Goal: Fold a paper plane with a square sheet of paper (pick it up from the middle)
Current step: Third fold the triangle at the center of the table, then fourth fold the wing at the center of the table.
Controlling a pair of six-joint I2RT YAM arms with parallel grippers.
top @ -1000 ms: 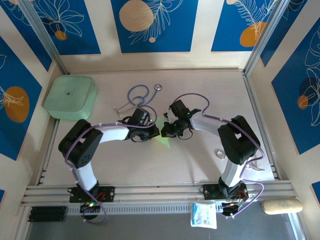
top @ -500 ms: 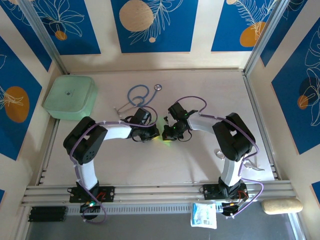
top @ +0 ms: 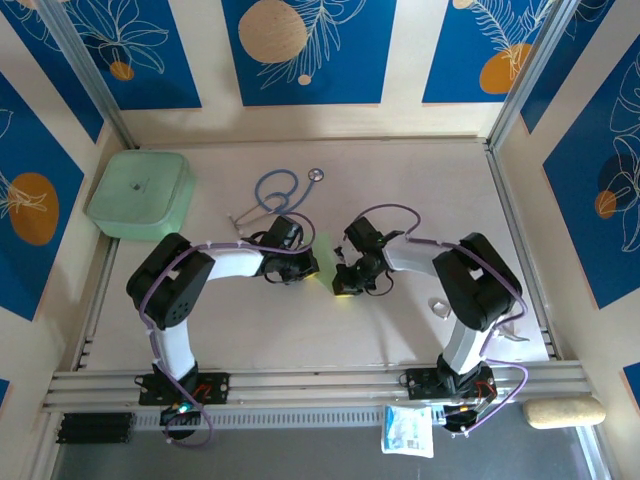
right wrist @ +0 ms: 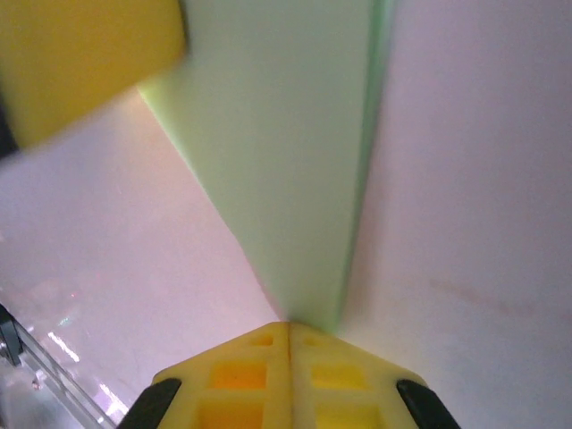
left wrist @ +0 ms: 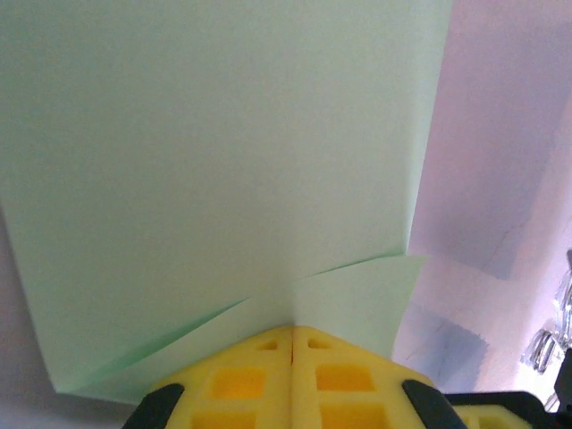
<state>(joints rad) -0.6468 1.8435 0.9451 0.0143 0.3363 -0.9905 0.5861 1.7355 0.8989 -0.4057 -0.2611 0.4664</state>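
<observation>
The square sheet of paper [top: 325,246] is thin pale green and folded into layers. It lies on the table between both arms at mid-table. My left gripper [top: 316,266] is shut on its lower edge; in the left wrist view the yellow jaws [left wrist: 292,332] meet on the sheet [left wrist: 223,161], with overlapping flaps fanning out above them. My right gripper [top: 342,287] is shut on a narrow pointed end of the paper [right wrist: 286,161], the jaws [right wrist: 289,329] pressed together. One yellow finger of the left gripper [right wrist: 80,63] shows at the upper left of the right wrist view.
A thick mint-green box [top: 140,193] sits at the back left. A blue stethoscope [top: 277,190] lies just behind the grippers. An aluminium rail [top: 320,385] runs along the near edge, with a white packet [top: 408,430] below it. Side walls close in left and right.
The right gripper has moved nearer the front edge with its end of the paper. The green triangle that showed between the grippers is now mostly hidden. The left arm shifted slightly, then held.
</observation>
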